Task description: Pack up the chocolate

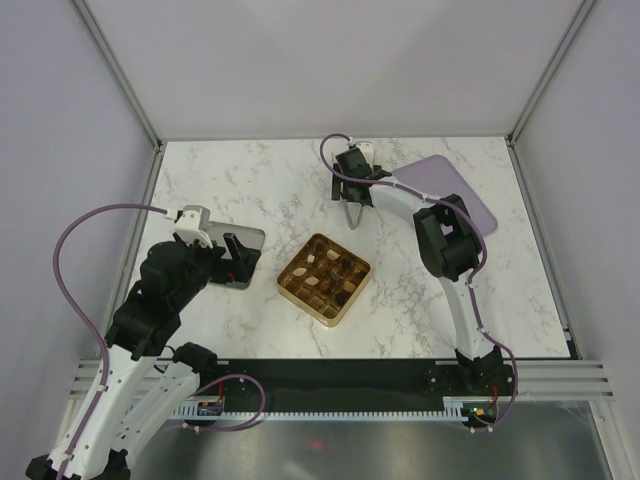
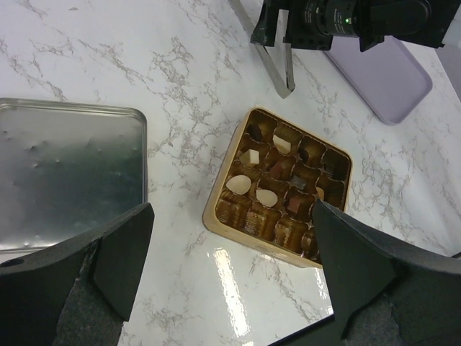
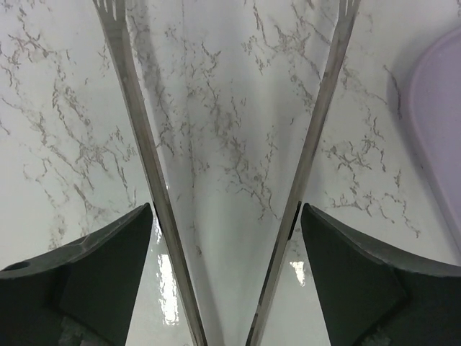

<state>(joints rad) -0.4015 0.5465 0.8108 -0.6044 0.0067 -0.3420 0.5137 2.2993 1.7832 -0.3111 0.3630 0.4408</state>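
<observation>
The gold grid tray (image 1: 330, 317) sits mid-table with several dark brown, tan and cream-white chocolate pieces (image 1: 322, 272) in its cells; the left wrist view shows the tray (image 2: 214, 216) and pieces (image 2: 266, 196) too. My left gripper (image 1: 238, 262) is open and empty, hovering just left of the tray (image 2: 232, 209). My right gripper (image 1: 352, 185) is opening around metal tongs (image 1: 354, 215) behind the tray. The tongs' arms (image 3: 137, 137) are spread with nothing between their tips, over bare marble (image 3: 225, 216). No loose chocolate shows outside the tray.
A shallow silver tin (image 1: 243, 238) lies inside-up left of the tray, under my left gripper (image 2: 65, 173). A lilac board (image 1: 455, 185) lies at the back right (image 2: 389, 76) (image 3: 439, 130). White walls enclose the marble table.
</observation>
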